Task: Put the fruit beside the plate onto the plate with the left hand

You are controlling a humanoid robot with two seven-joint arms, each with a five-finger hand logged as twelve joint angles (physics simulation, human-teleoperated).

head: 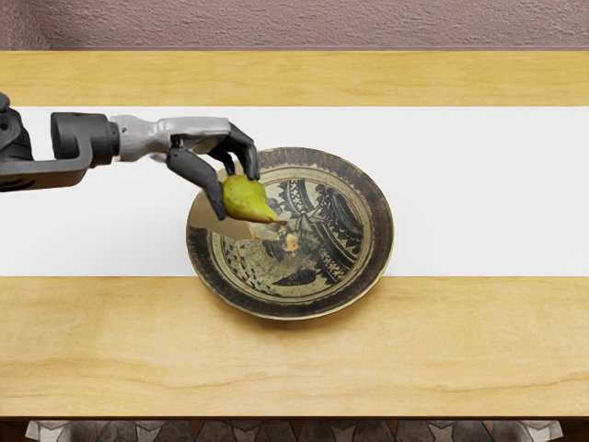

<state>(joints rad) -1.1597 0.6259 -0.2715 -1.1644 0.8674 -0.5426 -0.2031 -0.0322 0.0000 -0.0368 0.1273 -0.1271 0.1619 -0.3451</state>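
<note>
Green-yellow pear (247,199) is sitting gripped in your left hand (210,158), dark fingers (245,152) curling around it, hanging over the left rim of the patterned plate (383,230), so you are wanting to carry it inward and lower before easing those fingers apart.

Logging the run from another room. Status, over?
Left hand shut on pear. Pear held over plate's left side, not yet released. Right hand out of view. Nothing blocking the plate.
</note>
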